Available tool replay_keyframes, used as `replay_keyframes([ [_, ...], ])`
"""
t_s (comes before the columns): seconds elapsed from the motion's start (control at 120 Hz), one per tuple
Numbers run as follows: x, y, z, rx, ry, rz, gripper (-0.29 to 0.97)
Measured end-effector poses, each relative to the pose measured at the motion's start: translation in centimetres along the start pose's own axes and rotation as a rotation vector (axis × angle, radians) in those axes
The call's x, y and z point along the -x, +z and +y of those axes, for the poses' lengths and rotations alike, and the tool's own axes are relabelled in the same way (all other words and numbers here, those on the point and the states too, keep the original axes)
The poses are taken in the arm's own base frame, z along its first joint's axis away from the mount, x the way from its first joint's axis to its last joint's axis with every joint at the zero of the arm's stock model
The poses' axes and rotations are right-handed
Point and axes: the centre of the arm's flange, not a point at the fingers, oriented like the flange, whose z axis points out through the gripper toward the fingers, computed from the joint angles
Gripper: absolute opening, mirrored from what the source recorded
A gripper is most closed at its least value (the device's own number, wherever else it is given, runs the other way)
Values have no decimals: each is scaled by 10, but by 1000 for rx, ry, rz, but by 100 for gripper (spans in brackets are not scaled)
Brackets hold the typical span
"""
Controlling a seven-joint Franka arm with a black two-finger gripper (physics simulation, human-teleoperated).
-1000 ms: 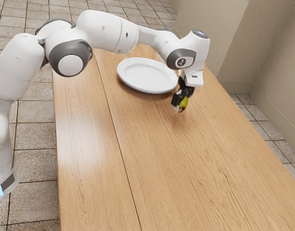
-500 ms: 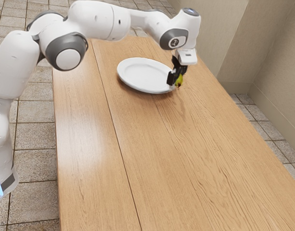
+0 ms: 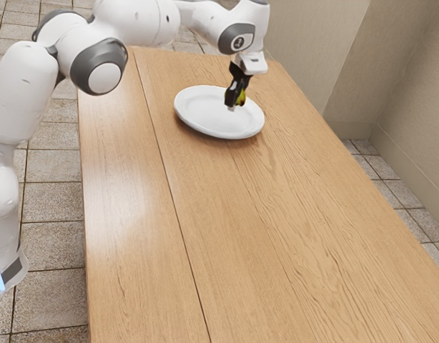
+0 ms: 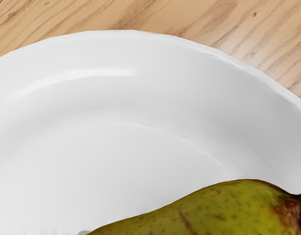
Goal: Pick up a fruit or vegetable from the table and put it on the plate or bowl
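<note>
Carry step, pretty much at drop-off. Green pear (image 4: 219, 210) right under hand, pinched between fingers of gripper (image 3: 236, 96). Hanging just above white plate (image 4: 140, 98), inside rim, not touching far as can tell. Wooden table (image 3: 291, 236) beyond. Next, probably: lower a touch, spread fingers, release gently so no rolling off.

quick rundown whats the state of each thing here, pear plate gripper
pear: gripped, hanging over the plate, not yet released
plate: flat on the table, nothing loose on it
gripper: shut on the pear
</note>
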Motion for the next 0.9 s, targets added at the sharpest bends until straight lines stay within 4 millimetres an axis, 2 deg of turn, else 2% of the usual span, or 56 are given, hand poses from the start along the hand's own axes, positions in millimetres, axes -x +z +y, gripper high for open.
replay_keyframes([
  [0.375, 43, 7, -21, 13, -52, -17, 20],
  [0.558, 45, 10, -22, 18, -50, -16, 22],
  [0.742, 42, 9, -19, 38, -52, 7, 51],
  [0.9, 39, 9, -16, 56, -46, 13, 63],
])
